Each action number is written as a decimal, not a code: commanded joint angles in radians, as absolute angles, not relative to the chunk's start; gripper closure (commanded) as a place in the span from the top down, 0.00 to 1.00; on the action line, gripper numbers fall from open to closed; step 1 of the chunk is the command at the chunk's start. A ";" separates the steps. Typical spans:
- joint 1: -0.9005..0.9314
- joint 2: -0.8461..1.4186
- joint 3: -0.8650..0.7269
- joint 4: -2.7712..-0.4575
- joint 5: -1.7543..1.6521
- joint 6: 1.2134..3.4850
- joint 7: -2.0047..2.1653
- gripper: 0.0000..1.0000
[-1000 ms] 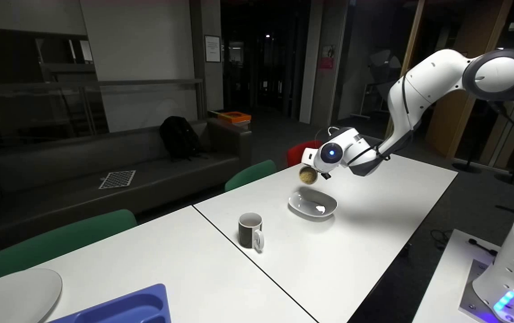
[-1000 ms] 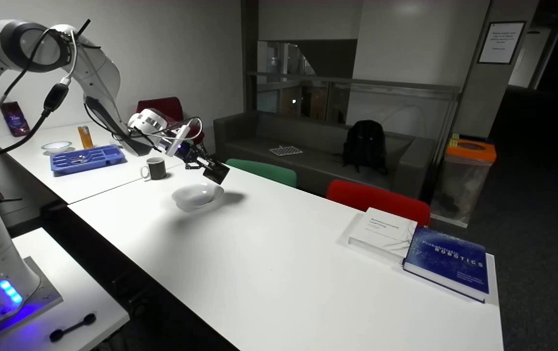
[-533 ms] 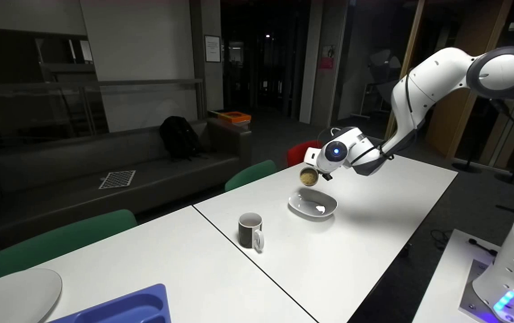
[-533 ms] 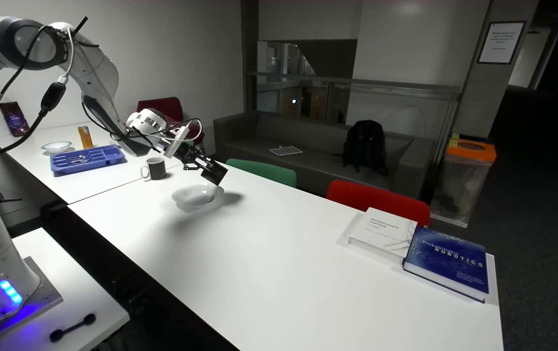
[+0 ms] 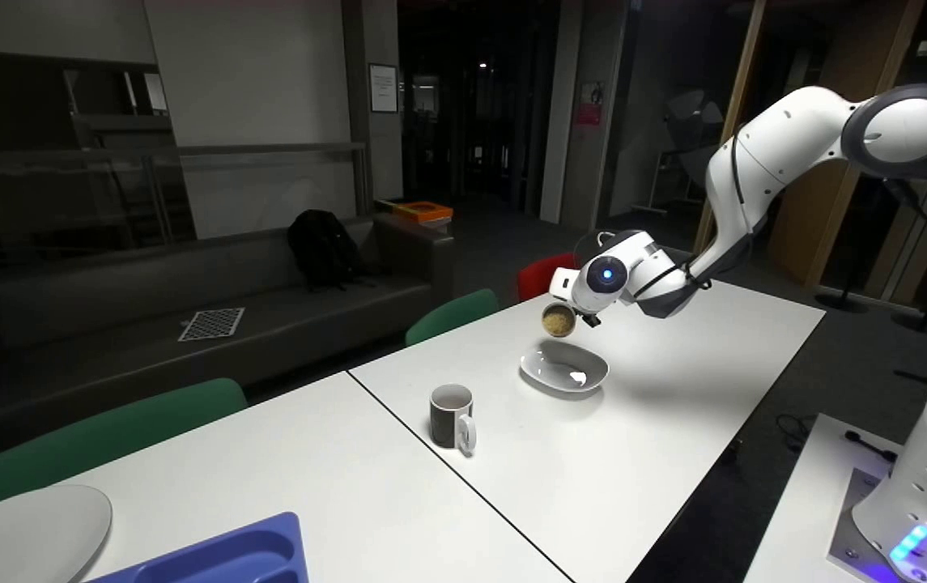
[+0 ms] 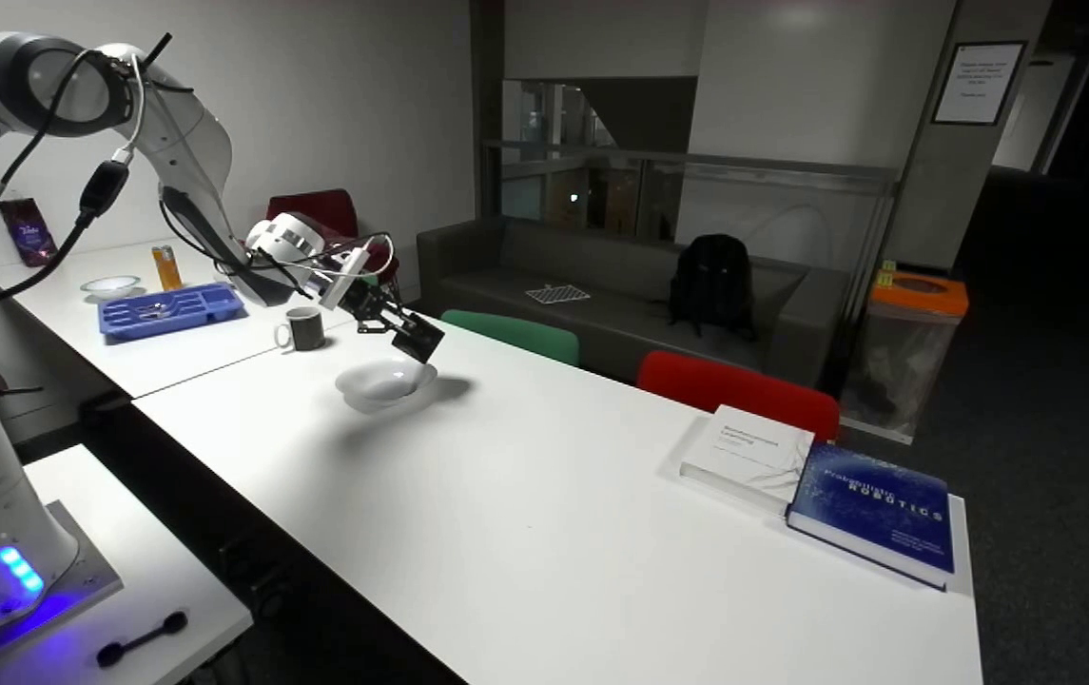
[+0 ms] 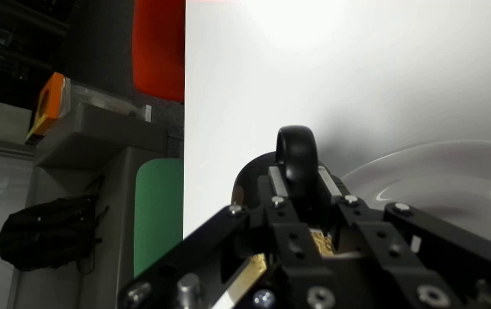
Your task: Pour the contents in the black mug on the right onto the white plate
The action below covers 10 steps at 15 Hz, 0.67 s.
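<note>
My gripper (image 7: 303,180) is shut on the handle of the black mug (image 7: 249,176), which stands up between its fingers in the wrist view. The mug is held in the air, tilted, so that its mouth faces the camera in an exterior view, where the tan contents (image 5: 559,322) show inside. A bit of the same contents (image 7: 323,243) shows between the gripper's links. Below and beside the mug lies the shallow white plate (image 5: 564,368), glossy inside; it also appears at the right of the wrist view. In an exterior view the dark mug body (image 6: 418,338) hangs above the plate's edge.
A greyer mug with a white handle (image 5: 451,417) stands near the table seam. Beyond it are a blue tray (image 6: 171,309) and a larger white dish (image 5: 34,530). Two books (image 6: 748,452) lie at the far end. Chairs line the table's edge.
Over the last second the arm shifted slightly, carrying the mug a little, and the mouth turned a bit more toward an exterior camera. In the last half second it has hardly moved.
</note>
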State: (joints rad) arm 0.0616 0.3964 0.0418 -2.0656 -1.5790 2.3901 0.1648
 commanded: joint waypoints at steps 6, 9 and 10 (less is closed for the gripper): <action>0.058 0.413 0.047 -2.069 -1.574 2.361 0.170 0.05; 0.062 0.417 0.046 -2.076 -1.577 2.341 0.174 0.05; 0.064 0.416 0.046 -2.078 -1.578 2.334 0.174 0.05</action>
